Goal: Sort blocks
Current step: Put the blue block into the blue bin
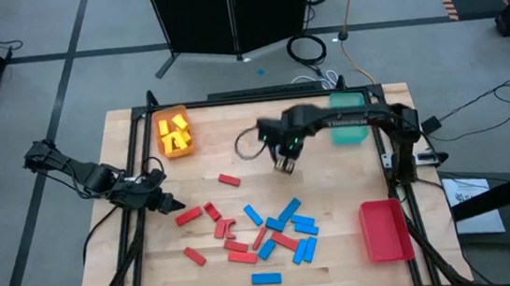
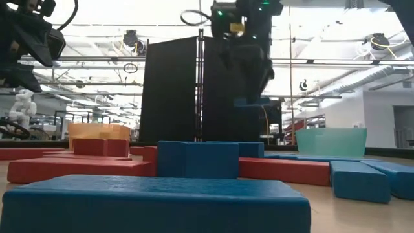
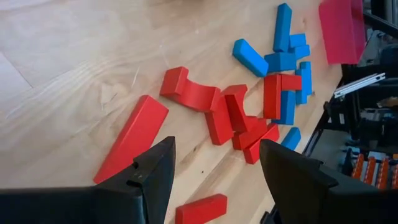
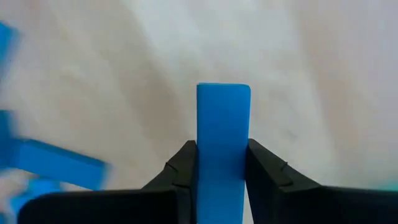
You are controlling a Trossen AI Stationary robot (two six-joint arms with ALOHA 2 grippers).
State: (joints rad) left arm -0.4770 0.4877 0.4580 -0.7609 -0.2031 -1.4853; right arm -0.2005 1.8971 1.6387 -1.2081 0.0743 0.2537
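Red and blue blocks [image 1: 264, 236] lie scattered flat on the wooden table [image 1: 334, 182] near its front. Yellow blocks [image 1: 174, 132] lie in the orange tray [image 1: 164, 150] at the far left. My right gripper [image 1: 283, 166] hangs above the table's middle, pointing down, shut on a blue block [image 4: 222, 124], which also shows in the low view [image 2: 249, 101]. My left gripper [image 3: 214, 180] stands open at the table's left edge [image 1: 169, 205], above a long red block [image 3: 134, 137], touching nothing. My right gripper pinches the blue block's two long sides [image 4: 200, 163] between its two fingers [image 4: 180, 168]. The fingers point down from above and lie across the block. The block is lifted well clear of the table and hangs about level under the fingertips [image 2: 249, 101].
A teal tray [image 1: 349, 120] stands at the far right and a red tray [image 1: 383, 229] at the near right. Bare wood lies between the block pile and the far trays. A black frame rail runs along the table's sides.
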